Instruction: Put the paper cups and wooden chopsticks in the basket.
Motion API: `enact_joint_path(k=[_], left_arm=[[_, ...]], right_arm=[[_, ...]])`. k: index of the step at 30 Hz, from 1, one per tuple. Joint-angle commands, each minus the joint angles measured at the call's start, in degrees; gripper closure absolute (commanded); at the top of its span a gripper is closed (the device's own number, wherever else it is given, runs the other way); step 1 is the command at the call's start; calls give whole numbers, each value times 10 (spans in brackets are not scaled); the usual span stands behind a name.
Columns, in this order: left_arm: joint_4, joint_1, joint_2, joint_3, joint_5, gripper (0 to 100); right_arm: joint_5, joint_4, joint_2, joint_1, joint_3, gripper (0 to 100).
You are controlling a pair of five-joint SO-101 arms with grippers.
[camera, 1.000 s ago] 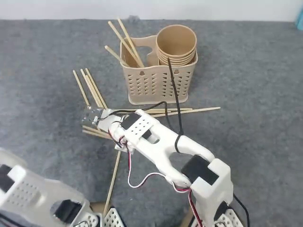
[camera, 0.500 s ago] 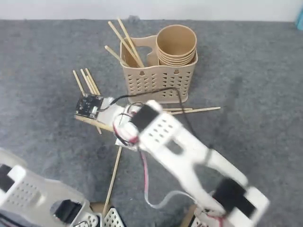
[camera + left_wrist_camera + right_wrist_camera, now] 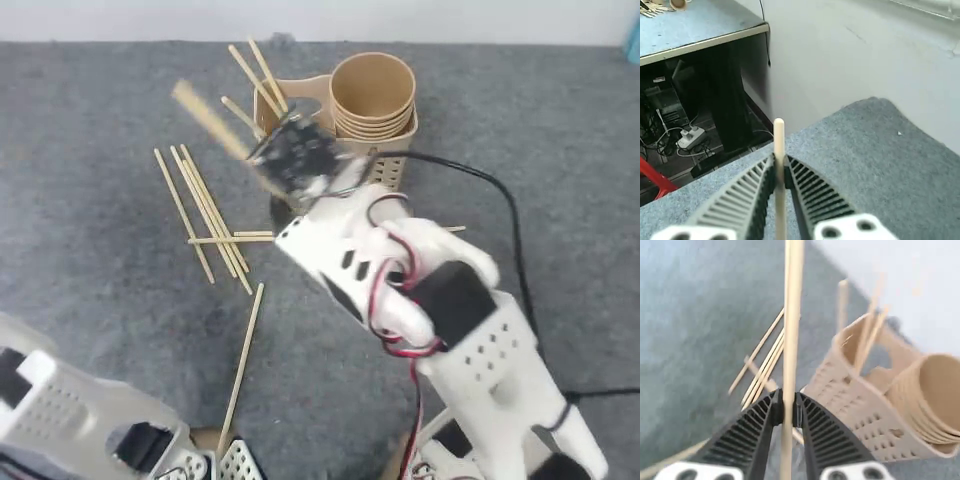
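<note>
The right claw (image 3: 787,402) is rising from the surface (image 3: 690,315) toward the basket (image 3: 860,405), squeezing a light, stiff chopstick (image 3: 792,315) on its shaft.

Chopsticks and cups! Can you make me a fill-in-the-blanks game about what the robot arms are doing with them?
1. The basket holds a stack of paper ____.
2. The right gripper is ____ on a chopstick.
3. The left gripper grips just ____ chopstick.
4. Loose chopsticks lie on the ____ table.

Missing words: cups; shut; one; grey.
</note>
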Motion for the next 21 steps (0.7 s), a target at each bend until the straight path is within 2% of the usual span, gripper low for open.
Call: enact_joint_path(k=[1, 5, 10, 21], left_arm=[[22, 10, -90, 42, -2, 989], [20, 41, -191, 179, -6, 989], [-7, 106, -318, 425, -8, 989], [-322, 215, -700, 1051, -4, 988]], right_arm=[[-47, -54, -39, 25, -29, 992], [-108, -121, -49, 48, -29, 992], [-173, -215, -44, 72, -29, 992], [-193, -365, -42, 103, 55, 992]])
